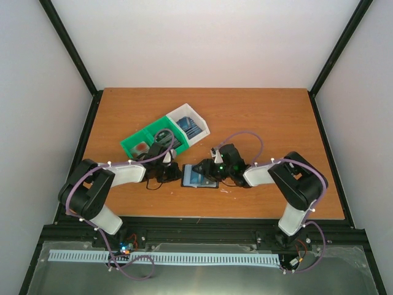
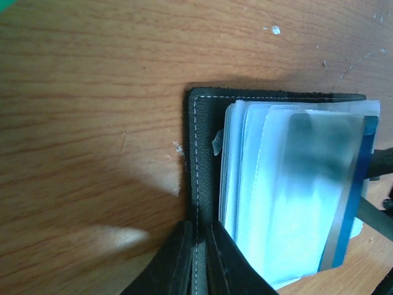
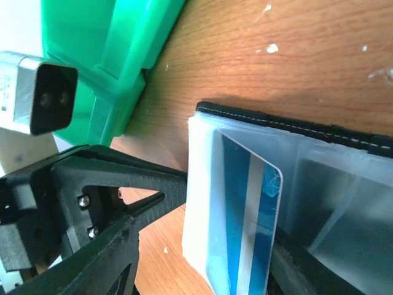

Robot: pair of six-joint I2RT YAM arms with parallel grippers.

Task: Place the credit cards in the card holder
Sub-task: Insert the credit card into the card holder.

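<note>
The black card holder (image 1: 199, 177) lies open on the table between my two grippers, with its grey-blue sleeves (image 2: 288, 203) fanned up. My left gripper (image 1: 174, 174) is shut on the holder's black stitched cover edge (image 2: 198, 184); its fingers (image 2: 178, 258) pinch that edge. A blue credit card (image 3: 255, 227) with a white stripe stands partly inside a sleeve, and its edge shows in the left wrist view (image 2: 353, 196). My right gripper (image 3: 209, 236) is open, with its jaws on either side of the sleeves and card. More blue cards (image 1: 191, 128) lie in the bin.
A green and white three-compartment bin (image 1: 161, 136) stands just behind the holder, and its green wall shows in the right wrist view (image 3: 116, 55). A reddish item (image 1: 142, 147) lies in one green compartment. Black frame rails and white walls enclose the table.
</note>
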